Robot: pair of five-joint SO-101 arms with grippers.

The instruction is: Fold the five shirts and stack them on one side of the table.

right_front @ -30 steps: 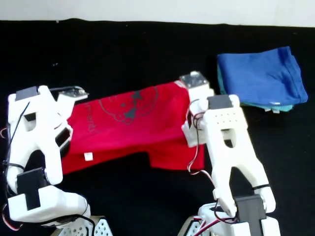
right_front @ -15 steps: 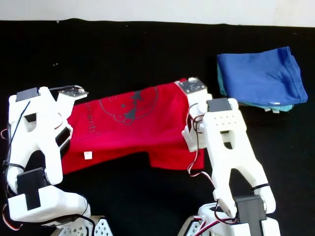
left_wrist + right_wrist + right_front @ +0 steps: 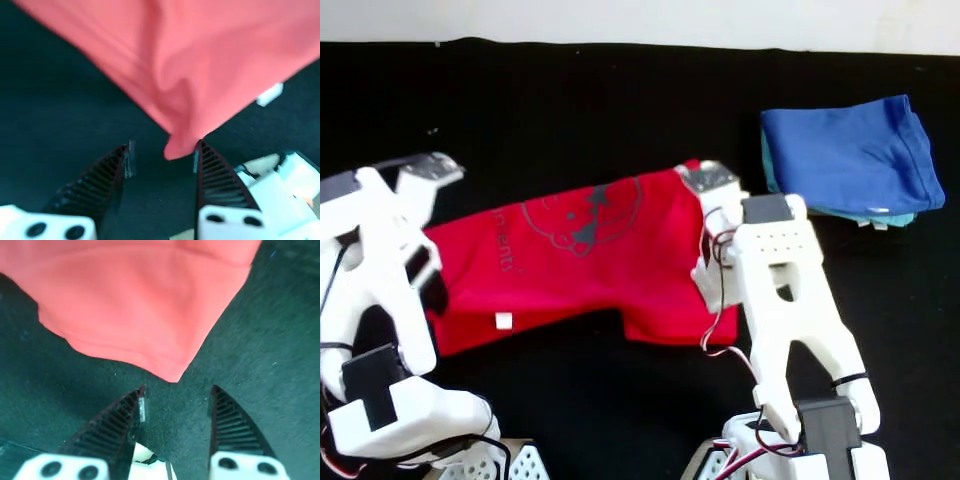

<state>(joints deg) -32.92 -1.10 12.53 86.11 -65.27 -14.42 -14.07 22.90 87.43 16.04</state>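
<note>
Red shirt [image 3: 570, 260] with dark printed graphic, spread flat and slightly rumpled mid-bench, blue shirt [image 3: 850, 150] folded atop a teal one [image 3: 880, 216], far right corner

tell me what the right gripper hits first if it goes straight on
Probably the red shirt: its corner lies just ahead of the right gripper. Depth is unclear; the black table may come first.

lab bench: black-draped table [image 3: 570, 110], white wall [image 3: 640, 18]
</note>
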